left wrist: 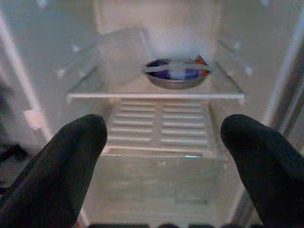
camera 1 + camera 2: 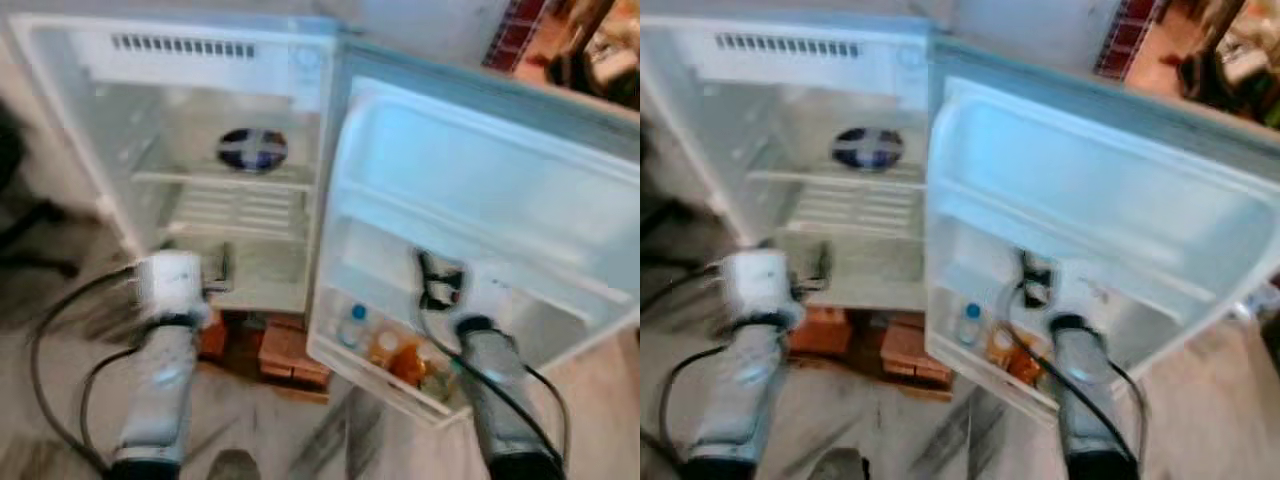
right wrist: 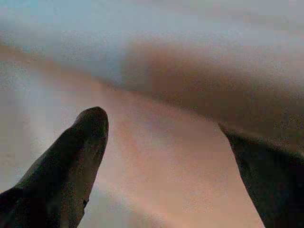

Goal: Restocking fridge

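The small white fridge (image 2: 120, 120) stands open in front of me. A round bowl with a dark blue and white lid (image 2: 252, 148) sits on its glass shelf (image 1: 142, 95). My left gripper (image 2: 222, 270) hovers low at the fridge's opening, open and holding nothing; its wrist view looks straight in at the bowl (image 1: 176, 74). The door (image 2: 480, 190) swings out to the right. Its lowest rack holds a blue-capped bottle (image 2: 353, 325) and orange bottles (image 2: 400, 358). My right gripper (image 2: 440, 282) is close against the door's inner face, open, with nothing between its fingers (image 3: 80, 152).
The fridge rests on red bricks (image 2: 280, 350) on a pale marbled floor. Black cables (image 2: 50, 330) trail from both arms. A dark chair base (image 2: 25, 225) stands at the far left. The door's upper shelf (image 2: 450, 150) sticks out toward me. The views are blurred.
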Robot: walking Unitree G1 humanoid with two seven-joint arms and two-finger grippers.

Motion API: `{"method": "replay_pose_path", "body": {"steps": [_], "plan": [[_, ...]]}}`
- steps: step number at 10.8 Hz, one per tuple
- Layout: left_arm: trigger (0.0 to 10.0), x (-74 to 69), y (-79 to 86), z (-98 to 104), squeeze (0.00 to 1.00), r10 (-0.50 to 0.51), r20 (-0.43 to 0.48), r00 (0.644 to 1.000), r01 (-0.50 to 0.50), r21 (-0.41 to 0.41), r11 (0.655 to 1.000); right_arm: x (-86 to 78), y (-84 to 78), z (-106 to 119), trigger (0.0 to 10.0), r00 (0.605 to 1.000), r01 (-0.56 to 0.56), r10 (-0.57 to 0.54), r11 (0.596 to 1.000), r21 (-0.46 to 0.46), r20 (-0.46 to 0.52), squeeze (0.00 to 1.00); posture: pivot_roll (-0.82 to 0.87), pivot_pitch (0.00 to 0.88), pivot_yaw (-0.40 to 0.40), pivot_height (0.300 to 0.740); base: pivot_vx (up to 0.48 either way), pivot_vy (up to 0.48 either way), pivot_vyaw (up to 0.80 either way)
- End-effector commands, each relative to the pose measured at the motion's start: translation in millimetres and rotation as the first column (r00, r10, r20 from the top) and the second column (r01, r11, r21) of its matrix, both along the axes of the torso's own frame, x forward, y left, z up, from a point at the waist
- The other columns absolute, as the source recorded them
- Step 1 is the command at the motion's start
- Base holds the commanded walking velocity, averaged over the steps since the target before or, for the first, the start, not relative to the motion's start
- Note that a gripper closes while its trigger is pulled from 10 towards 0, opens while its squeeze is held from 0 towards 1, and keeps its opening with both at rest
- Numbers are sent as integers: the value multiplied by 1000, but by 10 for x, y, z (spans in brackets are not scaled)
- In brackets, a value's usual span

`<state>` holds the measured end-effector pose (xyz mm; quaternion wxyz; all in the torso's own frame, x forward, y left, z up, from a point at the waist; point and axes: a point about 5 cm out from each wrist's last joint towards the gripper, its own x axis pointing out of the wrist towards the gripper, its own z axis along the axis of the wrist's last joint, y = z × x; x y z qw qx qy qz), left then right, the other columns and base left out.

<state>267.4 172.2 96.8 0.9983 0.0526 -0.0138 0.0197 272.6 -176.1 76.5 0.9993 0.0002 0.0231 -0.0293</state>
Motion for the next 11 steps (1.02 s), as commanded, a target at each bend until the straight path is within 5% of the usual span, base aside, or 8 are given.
{"method": "replay_pose_path", "body": {"steps": [1,11], "plan": [[10000,-57,152,-74,0,48,-34,998,-47,18,999,54,97,48,10000,1000,-25,25,1000,12,16,0,147,7,-67,740,-311,0,0],[10000,-26,108,-94,0,27,-39,999,-26,18,1000,98,133,40,10000,999,-48,48,999,24,14,0,144,16,-63,740,-282,0,0]]}}
